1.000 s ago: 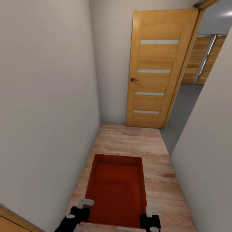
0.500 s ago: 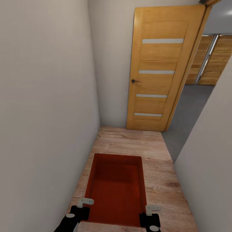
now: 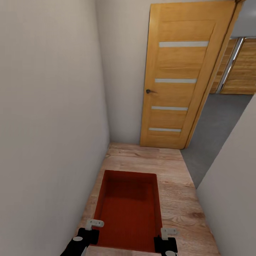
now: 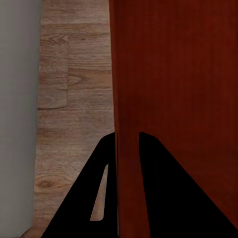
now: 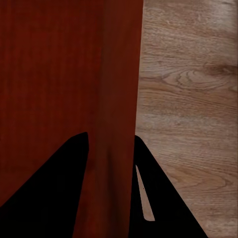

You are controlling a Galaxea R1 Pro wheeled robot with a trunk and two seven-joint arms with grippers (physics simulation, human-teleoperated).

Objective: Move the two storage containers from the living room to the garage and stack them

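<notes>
- The storage container (image 3: 128, 209) hangs between the left gripper (image 3: 93, 227) and right gripper (image 3: 167, 235), each clamped on a side wall.
- Ahead: wooden door (image 3: 179, 76), open, grey floor (image 3: 213, 131) beyond.
- White walls (image 3: 49, 124) flank both grippers closely.

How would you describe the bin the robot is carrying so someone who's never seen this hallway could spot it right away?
Start at the wooden door at the far end of the narrow white-walled corridor, then follow the wood-plank floor back toward the camera. The storage container is held above it between the left gripper and right gripper. It is the one orange-red thing here: an open, low-walled, empty rectangular bin.
</notes>
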